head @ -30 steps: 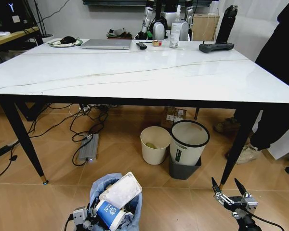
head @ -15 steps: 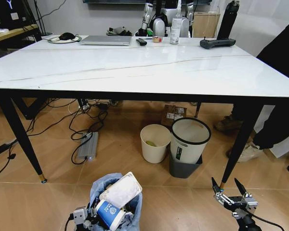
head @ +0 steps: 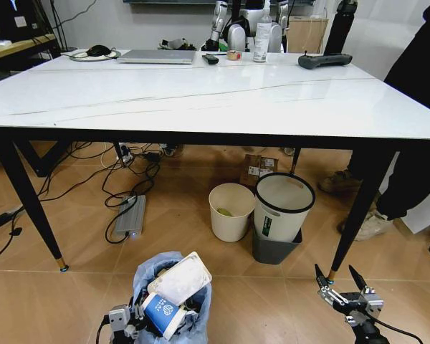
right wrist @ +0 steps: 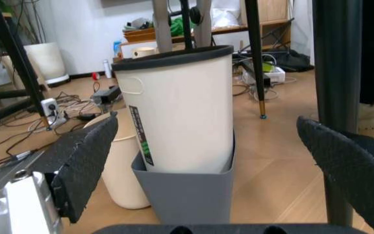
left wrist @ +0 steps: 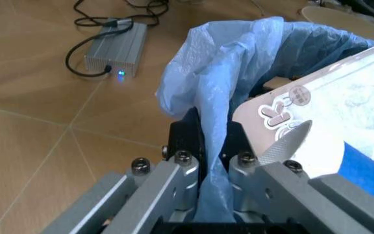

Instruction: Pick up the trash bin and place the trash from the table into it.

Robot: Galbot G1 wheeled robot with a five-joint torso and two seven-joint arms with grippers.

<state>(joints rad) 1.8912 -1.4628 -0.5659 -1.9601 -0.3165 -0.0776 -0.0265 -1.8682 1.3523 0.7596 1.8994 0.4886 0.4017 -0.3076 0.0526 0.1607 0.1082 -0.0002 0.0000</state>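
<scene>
Since the table (head: 201, 100) carries no litter, only things like a laptop (head: 156, 56), a mouse and a bottle at twelve o'clock, the filling step looks done. The trash bin (head: 170, 297) sits on the floor at six o'clock, stuffed with trash (head: 173, 290); the left gripper (left wrist: 206, 170) pinches its blue-bagged rim, so setting it down and letting go seems due. The right gripper (head: 340, 281), at five o'clock, hangs spread and empty.

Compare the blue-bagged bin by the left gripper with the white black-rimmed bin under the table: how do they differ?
The trash bin has a crinkly light-blue bag; the white bin shows no bag, only a black rim. The trash bin is stuffed with litter, including a blue-white cup, and gripped at its bag edge by the left gripper; the white bin sits untouched, nested in a grey bin, contents hidden. Both stand upright over the tile floor.
</scene>
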